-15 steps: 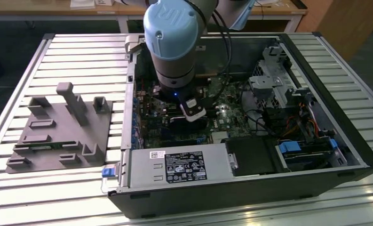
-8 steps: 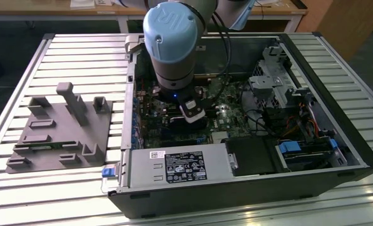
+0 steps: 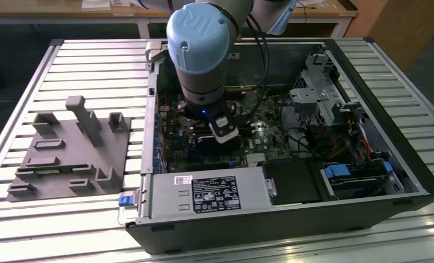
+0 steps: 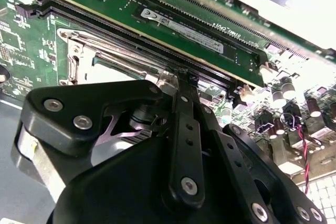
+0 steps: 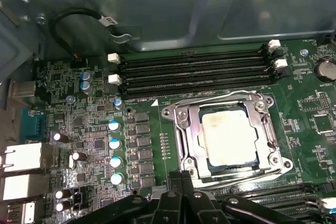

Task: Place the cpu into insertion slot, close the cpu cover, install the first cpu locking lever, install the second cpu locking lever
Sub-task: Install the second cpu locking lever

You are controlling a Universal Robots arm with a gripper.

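cpu [image 5: 230, 137]: pale square chip, seated flat in the insertion slot [image 5: 184, 141].
cpu cover [image 5: 265, 129]: silver frame, closed down flat around the chip.
Locking levers: state undetermined.

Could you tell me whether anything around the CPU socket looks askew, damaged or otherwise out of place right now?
Nothing stands out. In the first wrist view the cpu lies flat and square in the insertion slot, with the cpu cover framing it evenly. The gripper sits at the socket's edge. The surrounding board shows no loose or bent parts.
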